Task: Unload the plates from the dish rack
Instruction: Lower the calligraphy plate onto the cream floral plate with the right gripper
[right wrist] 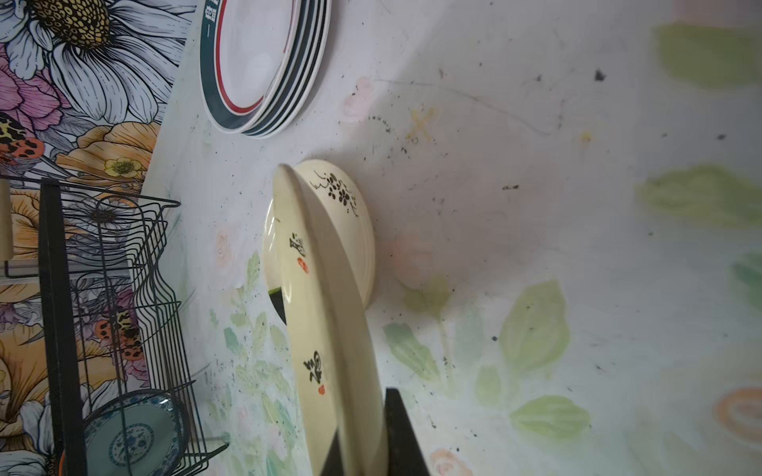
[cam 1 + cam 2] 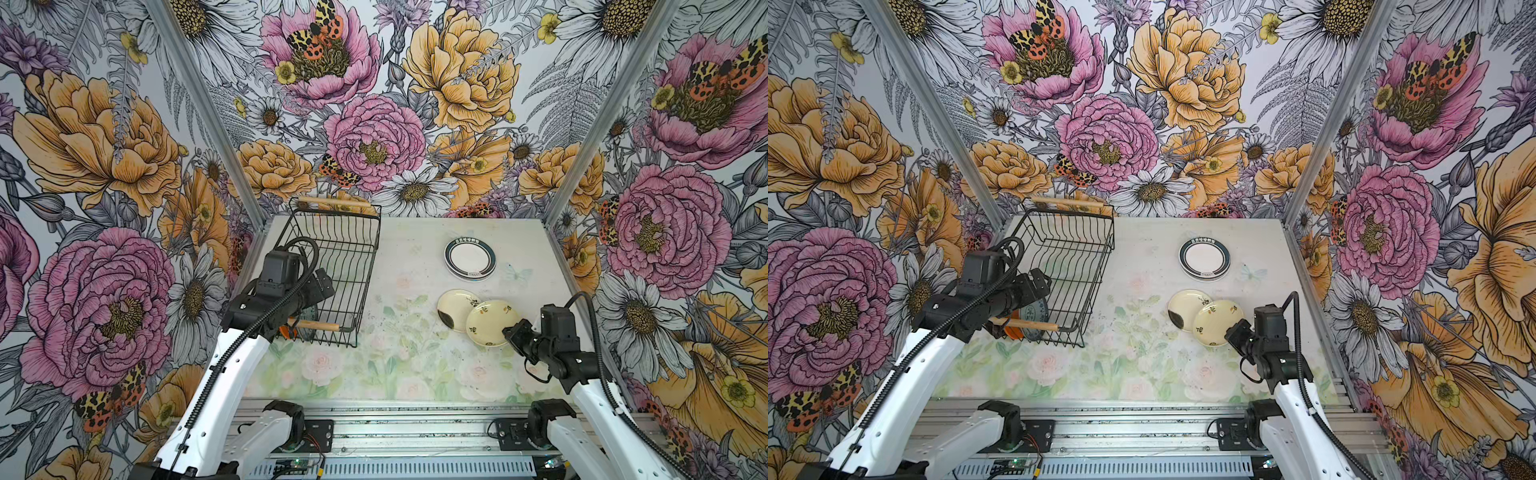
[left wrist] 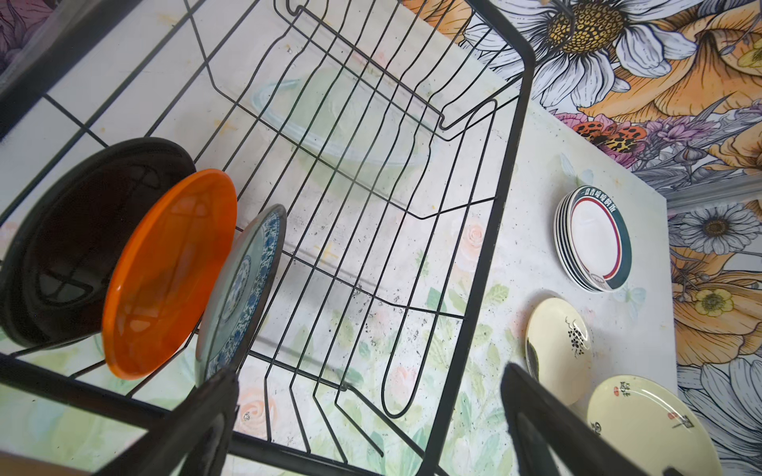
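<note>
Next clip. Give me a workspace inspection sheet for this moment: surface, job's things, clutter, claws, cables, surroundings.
Surface: table with a pale floral print and dark specks.
Job's things: dish rack holds black plate, orange plate and teal-patterned plate on edge; stack of dark-rimmed plates and flat cream plate on the table.
Clutter: nothing seen.
Claws: left claw open over the rack; right claw shut on tilted cream plate.
Cables: black hoses along both arms; thin wires at the base.
Surroundings: floral walls, metal rail.

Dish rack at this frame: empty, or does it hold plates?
Not empty. The dish rack holds three plates standing on edge at one end: a black plate, an orange plate and a teal-patterned plate.
</note>
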Controlling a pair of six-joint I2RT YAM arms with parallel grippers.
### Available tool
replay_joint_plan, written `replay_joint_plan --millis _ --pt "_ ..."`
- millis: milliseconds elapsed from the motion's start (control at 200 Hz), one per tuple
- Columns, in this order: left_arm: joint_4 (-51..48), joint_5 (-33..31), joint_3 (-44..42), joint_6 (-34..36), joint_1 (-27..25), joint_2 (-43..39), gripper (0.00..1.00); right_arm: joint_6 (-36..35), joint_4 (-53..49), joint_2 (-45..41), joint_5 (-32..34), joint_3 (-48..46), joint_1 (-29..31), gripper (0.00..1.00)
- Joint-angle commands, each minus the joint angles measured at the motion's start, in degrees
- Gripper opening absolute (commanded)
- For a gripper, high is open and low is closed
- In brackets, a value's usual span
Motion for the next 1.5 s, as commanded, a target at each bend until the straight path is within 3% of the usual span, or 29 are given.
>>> replay_joint_plan --millis 0,565,1496 --pt "2.44 -1.57 -0.85 -1.38 0.84 -1.04 0.99 4.39 11.26 1.52 -7.12 -1.46 -0.61 0.0" --pt "6.12 0.55 -2.85 -3.23 3.51 -3.45 0.99 11.77 39.5 21.27 -16.92 -7.24 -3.07 0.0" --pt "8.77 5.76 -5.14 -3.06 6.83 -1.25 0.99 11.07 45.39 36.6 -17.22 -2.85 -1.01 0.0"
